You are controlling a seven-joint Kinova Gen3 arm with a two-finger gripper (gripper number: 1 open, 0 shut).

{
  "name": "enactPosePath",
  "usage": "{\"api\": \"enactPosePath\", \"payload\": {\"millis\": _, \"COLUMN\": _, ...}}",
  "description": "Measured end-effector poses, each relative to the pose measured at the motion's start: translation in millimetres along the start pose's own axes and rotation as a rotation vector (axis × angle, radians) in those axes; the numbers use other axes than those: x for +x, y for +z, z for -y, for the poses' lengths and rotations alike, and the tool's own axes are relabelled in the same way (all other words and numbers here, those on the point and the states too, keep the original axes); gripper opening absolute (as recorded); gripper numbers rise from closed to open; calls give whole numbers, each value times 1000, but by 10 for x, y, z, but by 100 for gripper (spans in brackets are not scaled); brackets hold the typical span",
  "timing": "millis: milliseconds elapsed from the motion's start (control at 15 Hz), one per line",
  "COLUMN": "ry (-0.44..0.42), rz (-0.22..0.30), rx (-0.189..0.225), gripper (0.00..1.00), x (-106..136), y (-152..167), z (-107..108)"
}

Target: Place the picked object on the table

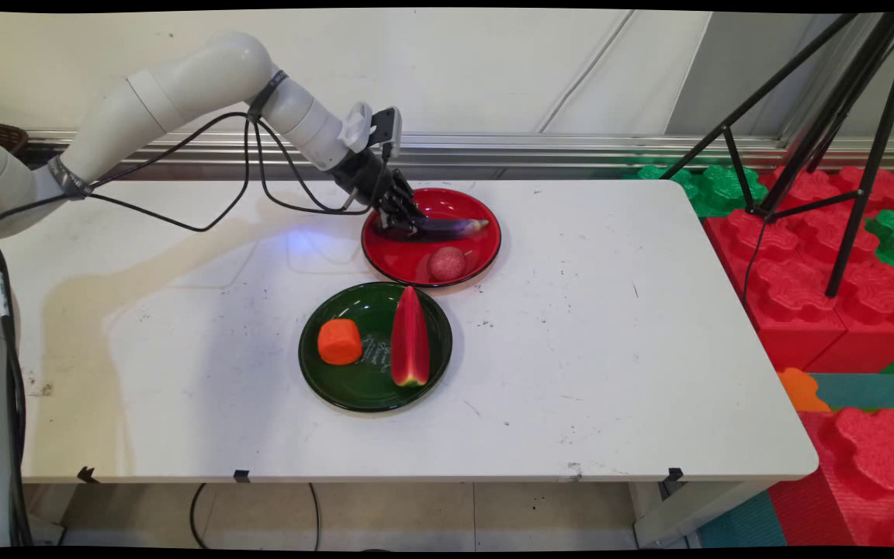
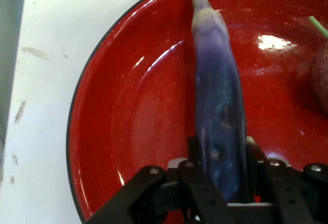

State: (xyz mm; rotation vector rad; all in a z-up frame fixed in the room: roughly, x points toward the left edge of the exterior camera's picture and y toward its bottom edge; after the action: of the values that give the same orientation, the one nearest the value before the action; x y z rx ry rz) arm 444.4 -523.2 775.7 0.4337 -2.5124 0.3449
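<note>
A long purple eggplant (image 1: 451, 227) lies across the red plate (image 1: 472, 206) at the back of the table. My gripper (image 1: 403, 226) is down at its left end, shut on it. In the hand view the eggplant (image 2: 218, 101) runs up from between my fingers (image 2: 193, 152), its pale green tip pointing away over the red plate (image 2: 128, 126). A round reddish fruit (image 1: 447, 263) with a small stem sits on the same plate, near its front; its edge (image 2: 320, 78) shows at the right of the hand view.
A dark green plate (image 1: 323, 384) in front of the red one holds an orange chunk (image 1: 339, 341) and a watermelon slice (image 1: 410, 338). Black tripod legs (image 1: 850, 194) and red and green foam blocks (image 1: 812, 303) stand beyond the table's right edge.
</note>
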Motion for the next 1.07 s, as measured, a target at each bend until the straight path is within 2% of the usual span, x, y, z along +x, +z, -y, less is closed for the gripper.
{"api": "enactPosePath", "payload": {"millis": 533, "ry": 5, "rz": -8, "rx": 1, "gripper": 0, "x": -17, "y": -116, "z": -19}}
{"api": "enactPosePath", "payload": {"millis": 1067, "ry": -62, "rz": -37, "rx": 21, "gripper": 0, "x": -164, "y": -533, "z": -228}}
